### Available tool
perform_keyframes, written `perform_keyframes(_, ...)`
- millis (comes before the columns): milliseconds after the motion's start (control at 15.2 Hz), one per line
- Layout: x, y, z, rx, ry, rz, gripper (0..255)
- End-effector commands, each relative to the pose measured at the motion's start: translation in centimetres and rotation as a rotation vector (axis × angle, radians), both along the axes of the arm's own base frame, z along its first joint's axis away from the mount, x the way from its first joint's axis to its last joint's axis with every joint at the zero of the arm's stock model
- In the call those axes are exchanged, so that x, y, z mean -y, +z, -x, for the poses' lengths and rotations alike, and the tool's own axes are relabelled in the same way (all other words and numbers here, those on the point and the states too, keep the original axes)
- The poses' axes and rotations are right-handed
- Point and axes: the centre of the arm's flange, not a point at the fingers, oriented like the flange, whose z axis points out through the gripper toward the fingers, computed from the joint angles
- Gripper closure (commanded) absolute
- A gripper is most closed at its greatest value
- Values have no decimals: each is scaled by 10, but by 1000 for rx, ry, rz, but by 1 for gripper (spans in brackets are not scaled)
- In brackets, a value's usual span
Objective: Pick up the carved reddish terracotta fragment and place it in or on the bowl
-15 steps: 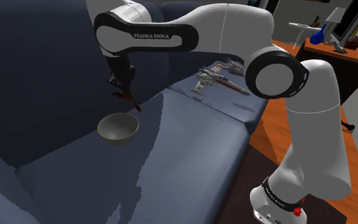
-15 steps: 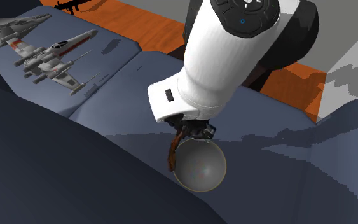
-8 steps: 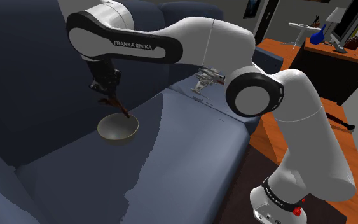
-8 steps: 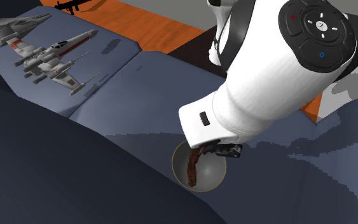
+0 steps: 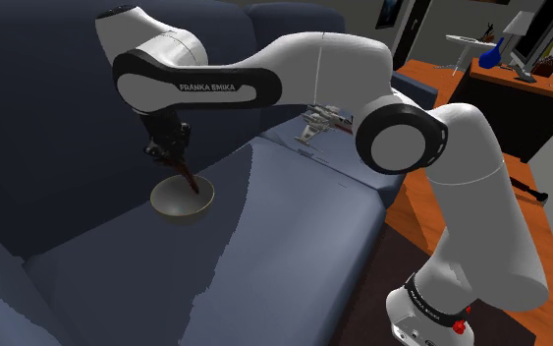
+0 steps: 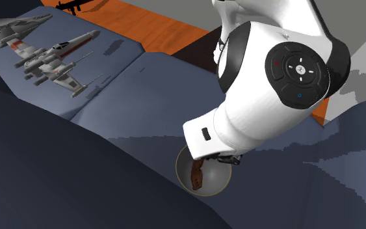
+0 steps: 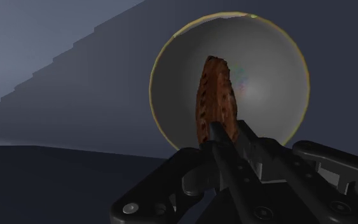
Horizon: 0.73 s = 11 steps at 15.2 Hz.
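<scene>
Gripping the terracotta fragment [image 7: 215, 95], the claw [image 7: 220, 137] hangs over the bowl [image 7: 174, 76].

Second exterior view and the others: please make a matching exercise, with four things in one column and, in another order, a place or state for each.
Things:
1. reddish fragment
2. bowl
3. tool
4. red-striped model spaceship

Places or states:
A. shut on the fragment
B. lies on the sofa, apart from the bowl
C. stands on the sofa under the tool
D. held, pointing down into the bowl

Pairs: 1-D, 2-C, 3-A, 4-B.
</scene>
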Motion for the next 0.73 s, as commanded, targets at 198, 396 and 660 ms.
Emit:
perform_keyframes(198, -3, -25, -3, 25, 6, -21, 255)
perform_keyframes(396, -3, -43, -3, 25, 6, -21, 255)
perform_keyframes(660, -3, -43, -3, 25, 6, -21, 255)
